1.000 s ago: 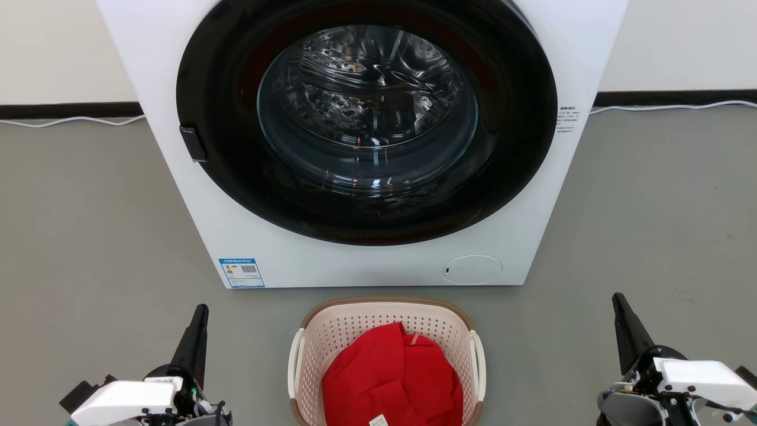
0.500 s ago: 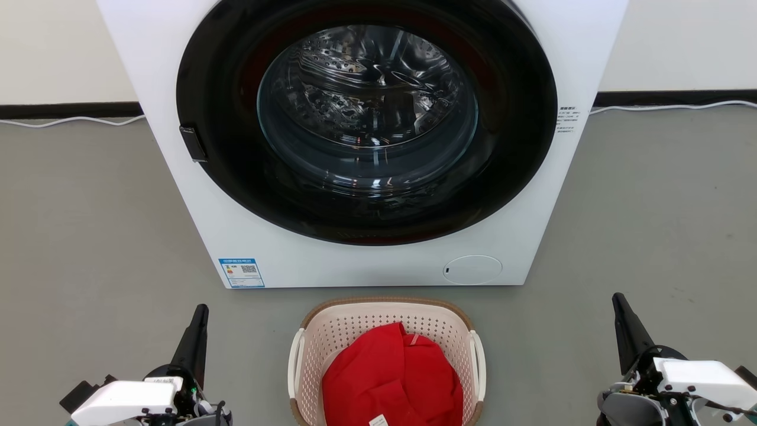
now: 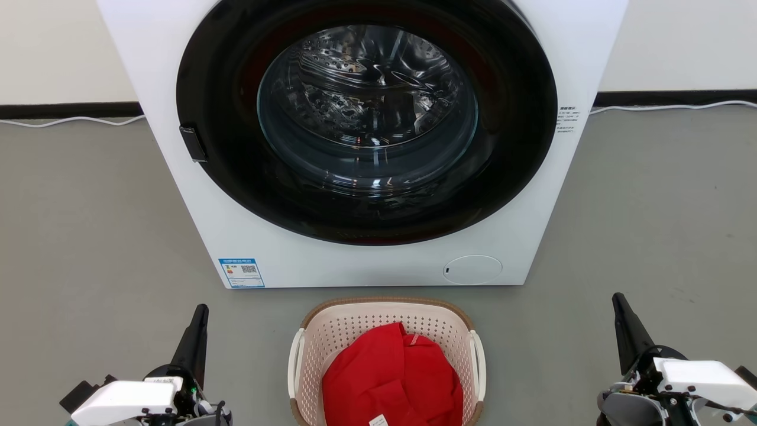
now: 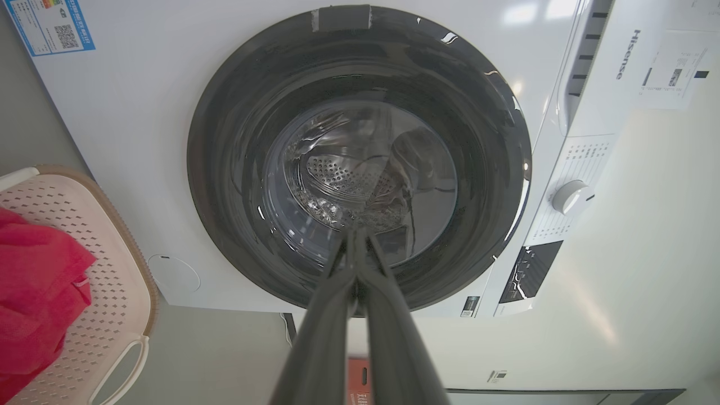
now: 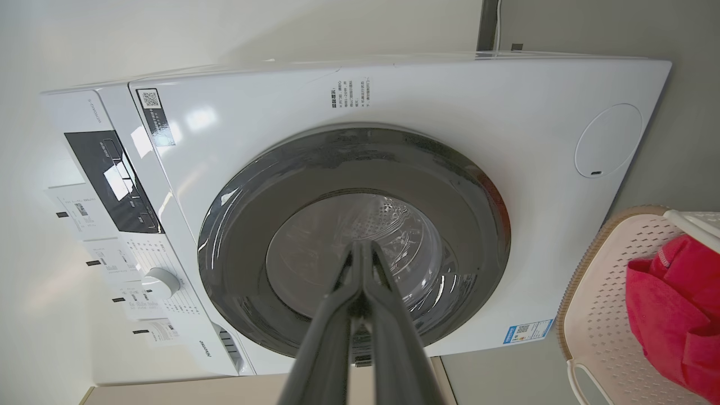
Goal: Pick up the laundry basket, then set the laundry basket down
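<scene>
Laundry basket (image 3: 366,322) just before washer (image 3: 366,266), grey floor (image 3: 89,236) on both flanks, left gripper (image 3: 201,310) and right gripper (image 3: 617,299) closed, empty.

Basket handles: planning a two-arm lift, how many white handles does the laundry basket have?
2. One white handle on the left side of the laundry basket, the other on its right side; none seems hidden.

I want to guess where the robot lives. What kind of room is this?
Probably a laundry area: a white front-loading washer stands on the grey floor, and a laundry basket holding red clothing sits just in front of it.
</scene>
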You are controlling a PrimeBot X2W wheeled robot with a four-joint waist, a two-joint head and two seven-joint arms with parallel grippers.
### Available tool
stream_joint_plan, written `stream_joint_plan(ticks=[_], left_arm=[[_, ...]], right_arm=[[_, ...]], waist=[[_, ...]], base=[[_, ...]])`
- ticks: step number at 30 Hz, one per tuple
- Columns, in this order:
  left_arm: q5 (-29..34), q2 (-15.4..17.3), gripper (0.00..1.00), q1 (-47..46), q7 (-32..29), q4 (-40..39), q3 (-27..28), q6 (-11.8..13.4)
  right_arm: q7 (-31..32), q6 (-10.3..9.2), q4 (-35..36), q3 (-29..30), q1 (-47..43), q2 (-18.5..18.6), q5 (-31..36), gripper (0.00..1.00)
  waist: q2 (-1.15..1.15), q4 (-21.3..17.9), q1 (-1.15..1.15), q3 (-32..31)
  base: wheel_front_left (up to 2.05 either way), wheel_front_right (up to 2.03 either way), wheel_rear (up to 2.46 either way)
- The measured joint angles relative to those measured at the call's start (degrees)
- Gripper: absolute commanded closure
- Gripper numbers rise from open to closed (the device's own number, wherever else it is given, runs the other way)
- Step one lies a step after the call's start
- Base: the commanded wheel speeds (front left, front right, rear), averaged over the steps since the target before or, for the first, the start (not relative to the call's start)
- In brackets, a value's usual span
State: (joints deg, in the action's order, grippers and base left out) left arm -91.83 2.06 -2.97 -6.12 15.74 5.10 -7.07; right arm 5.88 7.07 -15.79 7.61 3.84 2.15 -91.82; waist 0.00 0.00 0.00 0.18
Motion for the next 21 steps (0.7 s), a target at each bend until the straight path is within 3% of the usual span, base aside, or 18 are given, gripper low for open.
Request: stream_joint_plan(ticks=[21], left_arm=[[0.0,0.0,1.0,0.0,0.0,0.0,0.0,0.0]], right_arm=[[0.0,0.0,0.0,0.0,0.0,0.0,0.0,1.0]], waist=[[0.0,0.0,0.0,0.0]], base=[[0.0,0.0,0.0]])
